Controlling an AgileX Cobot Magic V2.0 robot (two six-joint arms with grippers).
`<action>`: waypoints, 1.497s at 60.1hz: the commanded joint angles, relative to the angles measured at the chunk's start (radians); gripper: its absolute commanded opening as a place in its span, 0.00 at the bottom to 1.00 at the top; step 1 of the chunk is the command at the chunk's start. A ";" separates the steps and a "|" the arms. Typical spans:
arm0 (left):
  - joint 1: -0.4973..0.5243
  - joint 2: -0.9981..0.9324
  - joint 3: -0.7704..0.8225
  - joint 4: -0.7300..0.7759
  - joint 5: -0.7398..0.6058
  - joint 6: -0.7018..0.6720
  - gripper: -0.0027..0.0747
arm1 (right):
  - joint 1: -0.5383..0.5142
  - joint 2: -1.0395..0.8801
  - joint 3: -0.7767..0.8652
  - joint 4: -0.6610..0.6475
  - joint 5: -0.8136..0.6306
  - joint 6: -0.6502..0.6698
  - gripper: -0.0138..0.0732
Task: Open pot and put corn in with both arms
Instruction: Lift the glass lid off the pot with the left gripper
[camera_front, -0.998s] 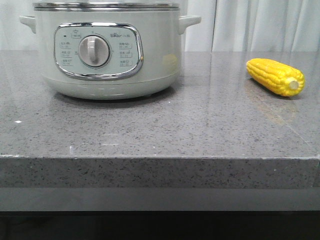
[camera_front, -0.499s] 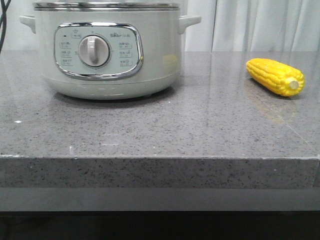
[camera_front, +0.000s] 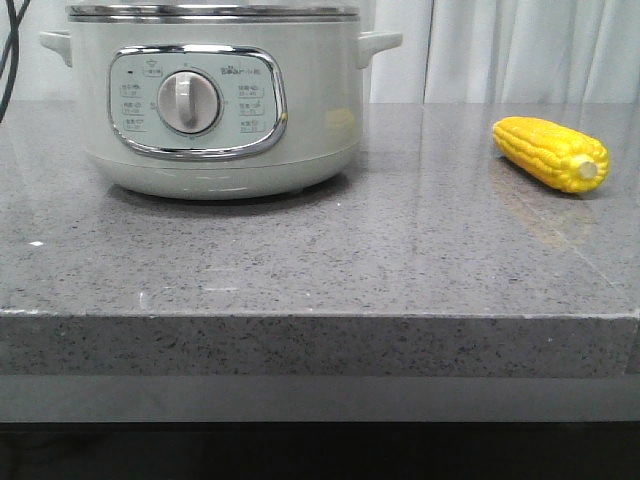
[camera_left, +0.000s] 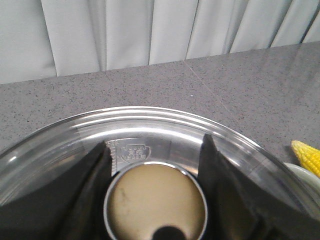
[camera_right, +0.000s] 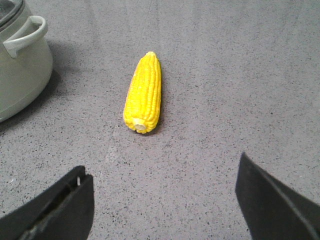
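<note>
The pale mint-white pot (camera_front: 220, 120) stands at the back left of the counter, its dial facing me. Its glass lid (camera_left: 150, 122) fills the left wrist view. My left gripper (camera_left: 155, 147) sits over the lid with its fingers pressed against both sides of the round tan lid knob (camera_left: 155, 205). The yellow corn (camera_front: 550, 152) lies on the counter at the right, stub end toward me. My right gripper (camera_right: 162, 167) is open and empty, hovering short of the corn (camera_right: 144, 95). Neither gripper shows in the front view.
The grey speckled counter (camera_front: 320, 260) ends in a front edge close to me. White curtains (camera_front: 520, 50) hang behind. A black cable (camera_front: 12, 40) hangs at the top left. The pot's side handle (camera_right: 25, 35) is left of the corn.
The black cable at the top left of the front view has come further into view. The pot and corn have not moved.
</note>
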 joint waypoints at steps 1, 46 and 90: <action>-0.004 -0.040 -0.036 -0.016 -0.075 -0.013 0.32 | -0.007 0.009 -0.034 -0.004 -0.073 -0.006 0.84; 0.015 -0.299 -0.036 0.013 -0.171 -0.013 0.23 | -0.007 0.009 -0.034 -0.004 -0.073 -0.006 0.84; 0.360 -0.718 0.126 0.043 0.414 -0.013 0.22 | -0.007 0.009 -0.034 -0.004 -0.073 -0.006 0.84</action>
